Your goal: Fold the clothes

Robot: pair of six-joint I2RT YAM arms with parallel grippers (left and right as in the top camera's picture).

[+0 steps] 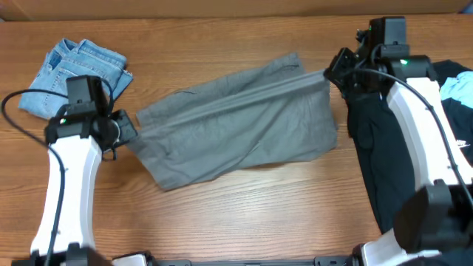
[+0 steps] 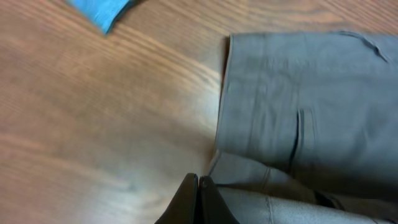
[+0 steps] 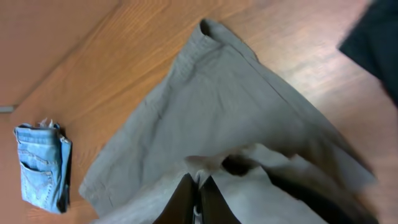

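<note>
Now our left gripper (image 1: 127, 127) sits at the left end of the plain grey cotton shorts (image 1: 236, 122). Its black fingers are pressed together with a corner of the upper cloth layer pinched between them, as the left wrist view shows. Our right gripper (image 1: 330, 74) is at the far right corner of the shorts, its fingers likewise closed tight, and a bunched fold of grey cloth rises to them. The shorts lie across the middle of the brown wooden table (image 1: 222, 229), doubled over with a long crease running their length. We see folded light-blue denim jeans (image 1: 74, 74) at the far left, apart from the shorts, and a black T-shirt (image 1: 369, 155) spread just right of them.
</note>
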